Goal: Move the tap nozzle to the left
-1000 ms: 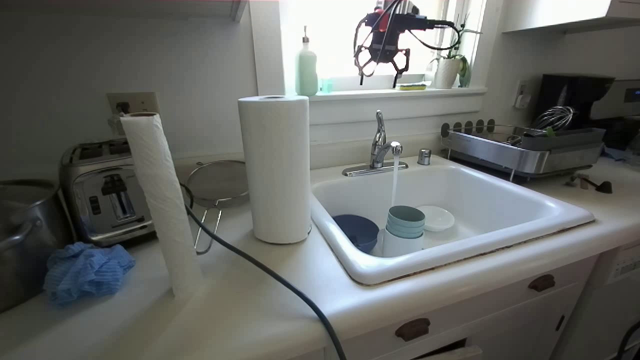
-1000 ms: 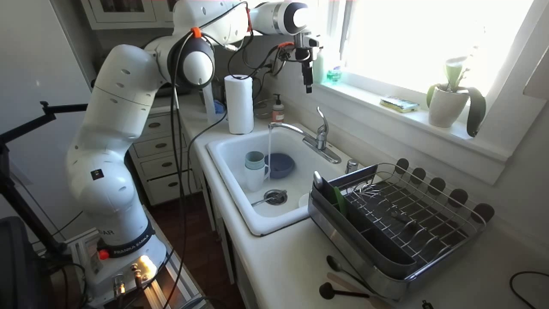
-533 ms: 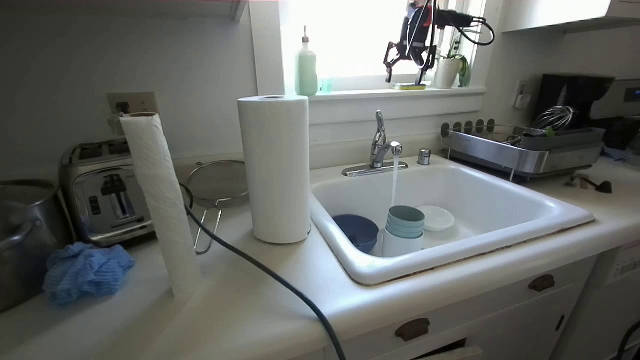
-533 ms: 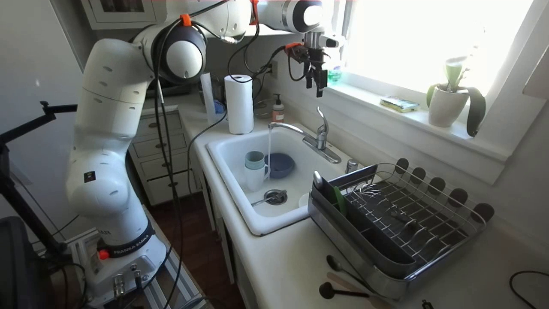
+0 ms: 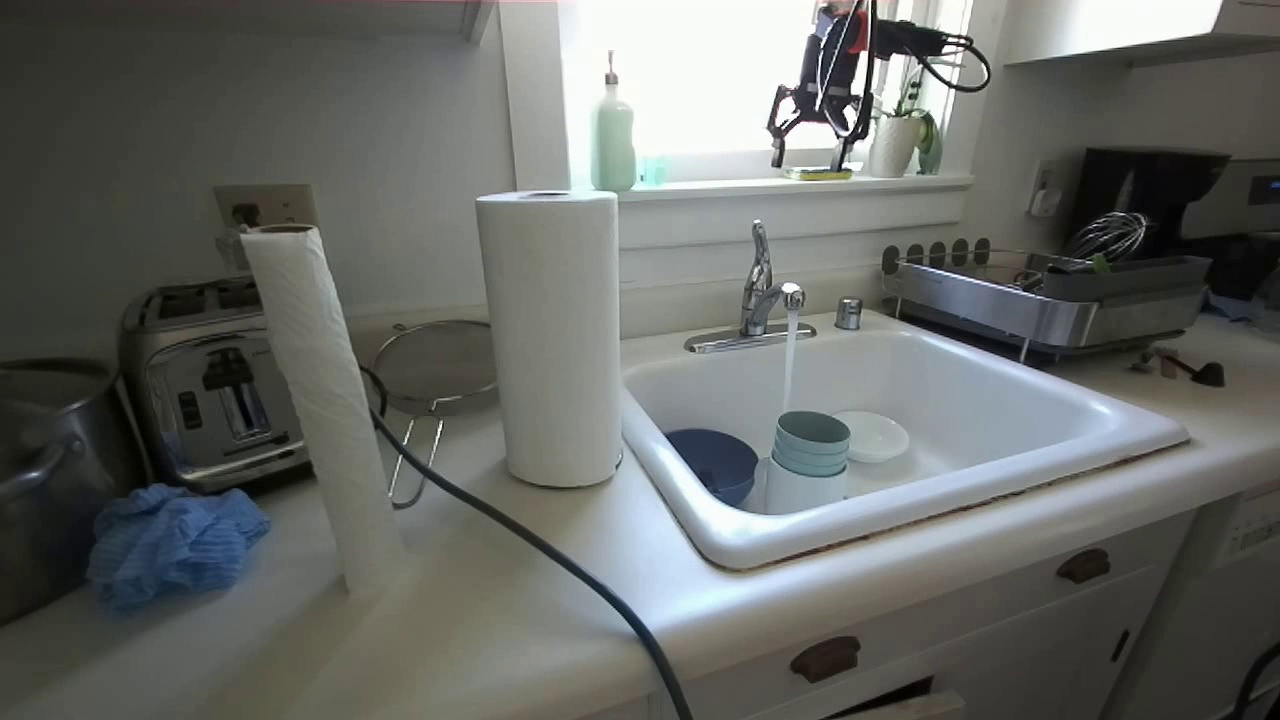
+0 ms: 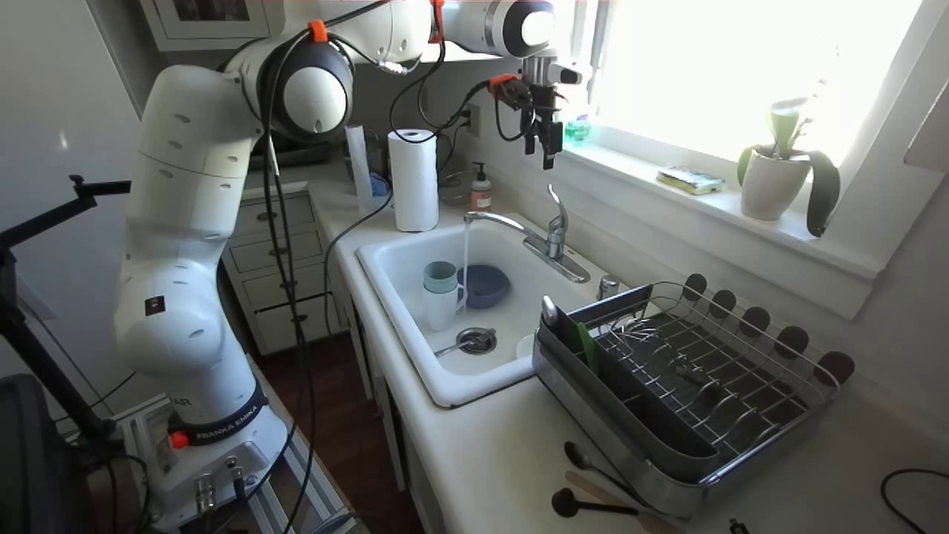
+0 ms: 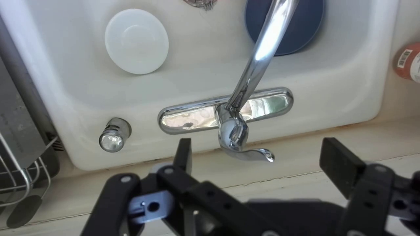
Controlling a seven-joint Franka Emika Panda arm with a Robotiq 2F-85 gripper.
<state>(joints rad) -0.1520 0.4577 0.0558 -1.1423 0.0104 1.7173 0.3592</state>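
The tap nozzle [image 5: 776,298], a shiny chrome curved spout, shows in both exterior views [image 6: 498,218]. It reaches out over the white sink with water running from its end. In the wrist view the spout [image 7: 261,54] slants up to the right over a dark blue bowl [image 7: 302,29], its end out of frame. Its lever handle [image 7: 249,154] shows between the fingers in that view. My gripper [image 5: 808,162] is open and empty, pointing down high above the tap base near the window [image 6: 540,156]. Its fingers [image 7: 257,147] are wide apart and touch nothing.
The sink [image 6: 415,363] holds stacked cups [image 5: 812,440] and a white dish [image 7: 137,41]. A dish rack [image 6: 667,400] stands beside it. A paper towel roll [image 5: 550,340] and an orange soap bottle [image 6: 480,196] stand opposite. The sill carries a sponge [image 6: 689,180] and a plant pot [image 6: 773,182].
Over the first half second my gripper moved along the window toward the potted plant and turned about its axis. Since then it has hardly moved. The tap is unchanged.
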